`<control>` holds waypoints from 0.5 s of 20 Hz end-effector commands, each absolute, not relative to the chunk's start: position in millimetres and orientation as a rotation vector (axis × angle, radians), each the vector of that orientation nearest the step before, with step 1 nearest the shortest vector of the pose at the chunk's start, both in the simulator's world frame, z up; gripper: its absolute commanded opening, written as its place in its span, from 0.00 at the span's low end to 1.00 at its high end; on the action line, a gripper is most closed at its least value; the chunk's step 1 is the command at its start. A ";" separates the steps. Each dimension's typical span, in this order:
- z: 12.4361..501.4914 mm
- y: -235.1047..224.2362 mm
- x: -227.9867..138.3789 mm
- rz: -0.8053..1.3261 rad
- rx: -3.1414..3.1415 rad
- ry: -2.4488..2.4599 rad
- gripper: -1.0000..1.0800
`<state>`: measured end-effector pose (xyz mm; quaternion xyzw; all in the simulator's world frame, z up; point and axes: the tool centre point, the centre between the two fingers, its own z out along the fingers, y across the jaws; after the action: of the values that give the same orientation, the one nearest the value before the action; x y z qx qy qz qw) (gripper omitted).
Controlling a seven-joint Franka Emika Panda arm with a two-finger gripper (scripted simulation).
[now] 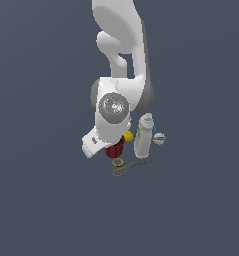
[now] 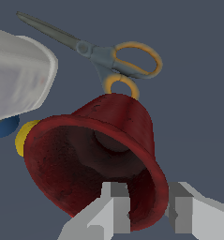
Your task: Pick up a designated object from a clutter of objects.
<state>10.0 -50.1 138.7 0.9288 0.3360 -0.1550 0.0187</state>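
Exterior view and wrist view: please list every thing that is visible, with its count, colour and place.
dark red mug: 1, dark red, dark inside, under the hand
scissors: 1, grey blades, yellow handles, on the floor beside the mug
yellow ball: 1, yellow, between mug and bottle
white bottle: 1, white, upright, to the exterior view's right of the mug
small white ball: 1, white, to the exterior view's right of the bottle
arm: 1, white, above the clutter
hand: 1, grey, one finger inside the mug's rim, one outside
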 end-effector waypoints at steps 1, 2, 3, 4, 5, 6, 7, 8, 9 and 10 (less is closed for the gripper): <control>160.9 -65.2 11.3 -0.476 2.884 1.041 0.00; 170.3 -71.8 11.5 -0.476 2.884 1.041 0.00; 179.9 -78.6 11.8 -0.476 2.884 1.041 0.00; 189.7 -85.9 12.0 -0.476 2.885 1.041 0.00; 199.7 -92.9 12.3 -0.476 2.885 1.041 0.00; 209.9 -100.1 12.6 -0.476 2.885 1.041 0.00; 220.0 -107.3 13.0 -0.476 2.885 1.041 0.00; 230.2 -114.5 13.3 -0.476 2.885 1.041 0.00; 240.4 -121.7 13.7 -0.476 2.885 1.041 0.00; 250.6 -128.9 14.1 -0.476 2.885 1.041 0.00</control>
<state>13.6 -117.9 233.6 0.9292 0.3352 -0.1543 0.0185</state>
